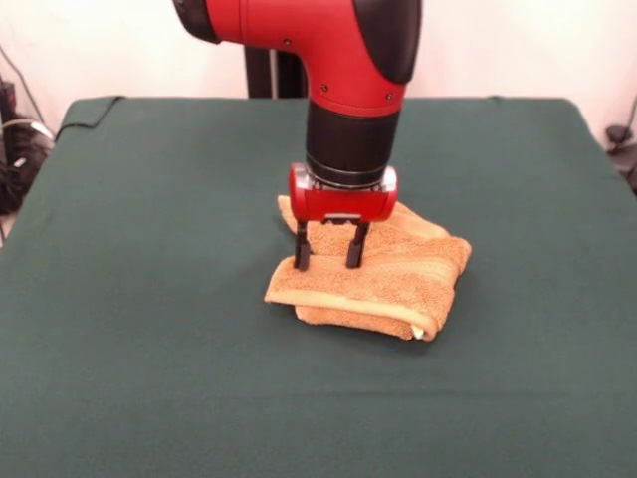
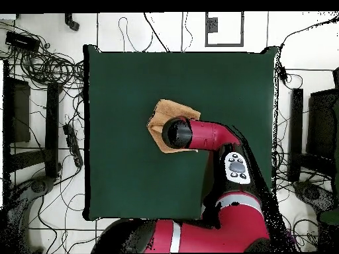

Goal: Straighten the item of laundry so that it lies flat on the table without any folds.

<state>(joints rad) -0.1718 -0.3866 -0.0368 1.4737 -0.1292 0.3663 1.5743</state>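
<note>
The orange-tan towel (image 1: 383, 282) lies folded over itself in a thick bundle near the middle of the dark green table (image 1: 149, 329). A pale border band runs along its near folded edge. My gripper (image 1: 329, 261) points straight down over the towel's left part, open, with both dark fingertips (image 1: 302, 261) resting on the terry surface and a gap between them. In the overhead view the towel (image 2: 161, 114) shows beside the arm's wrist, which hides the gripper and part of the cloth.
The red and black arm (image 2: 212, 135) reaches over the table from one side. Cables and stands (image 2: 46, 99) crowd the floor around the table. Green cloth (image 2: 132, 178) spreads widely around the towel on every side.
</note>
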